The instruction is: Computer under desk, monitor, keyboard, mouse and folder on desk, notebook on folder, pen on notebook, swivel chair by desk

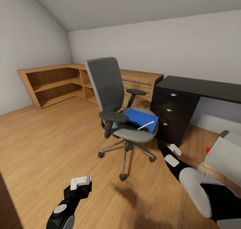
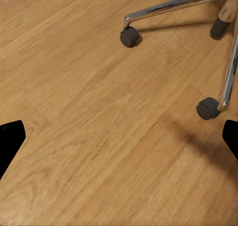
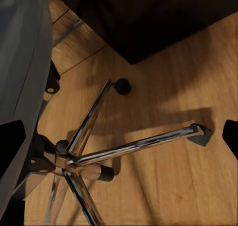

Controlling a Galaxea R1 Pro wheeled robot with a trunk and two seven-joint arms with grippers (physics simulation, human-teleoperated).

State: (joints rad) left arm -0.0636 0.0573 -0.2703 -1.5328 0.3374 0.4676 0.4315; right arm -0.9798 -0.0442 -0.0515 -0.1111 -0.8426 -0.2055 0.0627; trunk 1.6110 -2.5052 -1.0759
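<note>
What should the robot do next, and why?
Probably lift the right gripper up toward the pen, since both grippers hang low and open near the floor, while the pen lies on the blue folder on the swivel chair seat. The pen would likely roll off if the folder were moved first.

Head view high over room, both wrist views close above swivel chair (image 1: 122, 111) base

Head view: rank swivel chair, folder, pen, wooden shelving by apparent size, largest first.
1. wooden shelving, though it stands further back and the chair hides part of it, so its lead over the chair is unsure.
2. swivel chair
3. folder, on the chair seat
4. pen, lying on the folder
</note>
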